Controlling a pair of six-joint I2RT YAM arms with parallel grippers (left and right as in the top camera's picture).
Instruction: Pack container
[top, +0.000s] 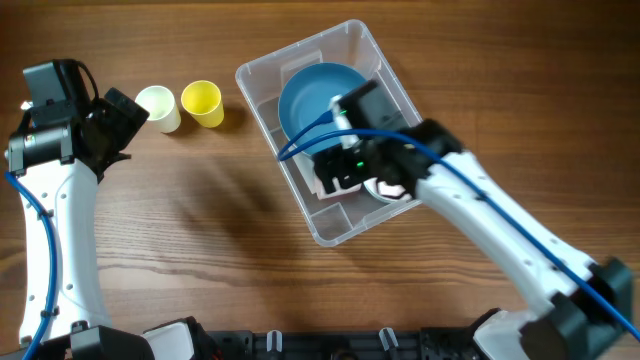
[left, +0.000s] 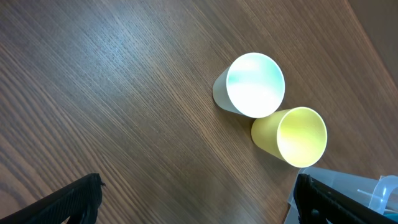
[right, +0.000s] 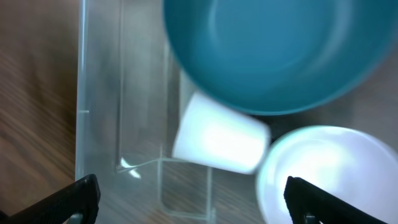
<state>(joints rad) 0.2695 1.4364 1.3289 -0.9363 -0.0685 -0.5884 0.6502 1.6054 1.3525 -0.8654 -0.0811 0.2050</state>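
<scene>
Overhead: right arm (top: 490, 215) stretched over container (top: 262, 75), left arm (top: 62, 215) bent near cups (top: 160, 108) (both arms' fingers (right: 68, 199) spread).

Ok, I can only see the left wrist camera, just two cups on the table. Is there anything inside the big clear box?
Observer: Yes, a blue bowl sits in the container.
Operator: Only that?
Observer: No, a white cup lies on its side next to it.
Operator: Where's the other arm's hand?
Observer: The right gripper hangs open above the container.
</scene>
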